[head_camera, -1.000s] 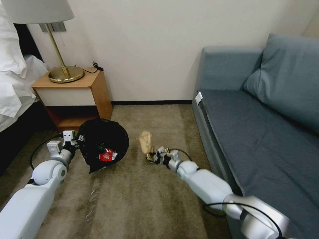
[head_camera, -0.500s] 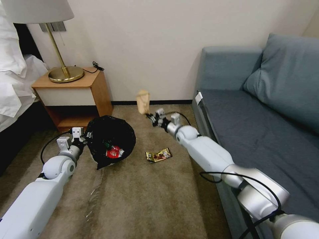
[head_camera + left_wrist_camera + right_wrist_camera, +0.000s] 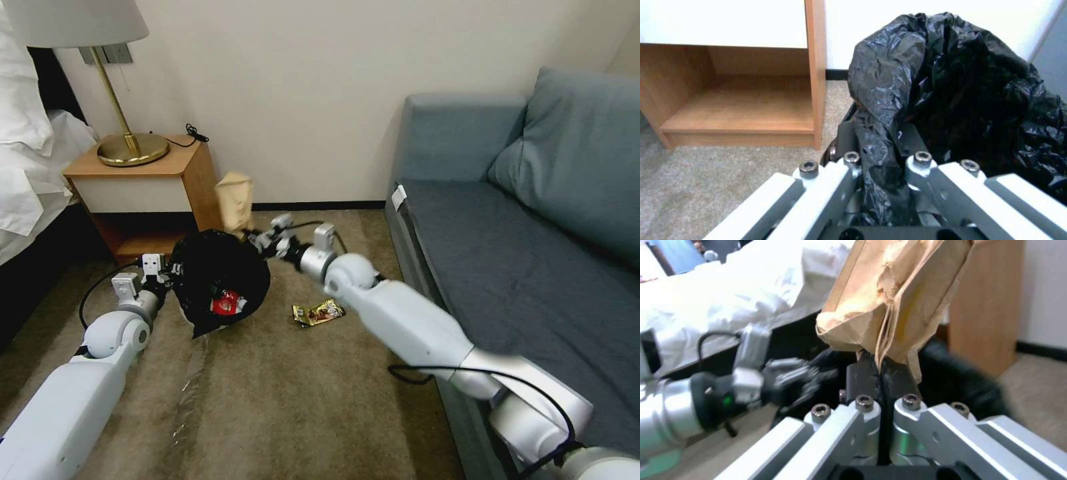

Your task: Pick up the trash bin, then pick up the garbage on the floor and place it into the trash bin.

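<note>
Closest in, the gold snack wrapper (image 3: 319,312) is on the carpet, not picked up yet. The left gripper (image 3: 162,272) is clamped on the trash bin (image 3: 220,280) rim, holding it tilted; a red packet (image 3: 225,304) and bottle are already inside. Farther back, the right gripper (image 3: 257,239) pinches the brown paper bag (image 3: 235,199) above the bin's far edge, so I'd say roughly three of four nearly done.

Right gripper (image 3: 253,235) swung left from mid-carpet, now at far rim of trash bin (image 3: 220,277), clamped on brown paper bag (image 3: 235,199). Bag lifted off floor, now above bin. Snack wrapper (image 3: 319,312) uncovered on carpet. Bin carried slightly right by left gripper (image 3: 168,275).
</note>
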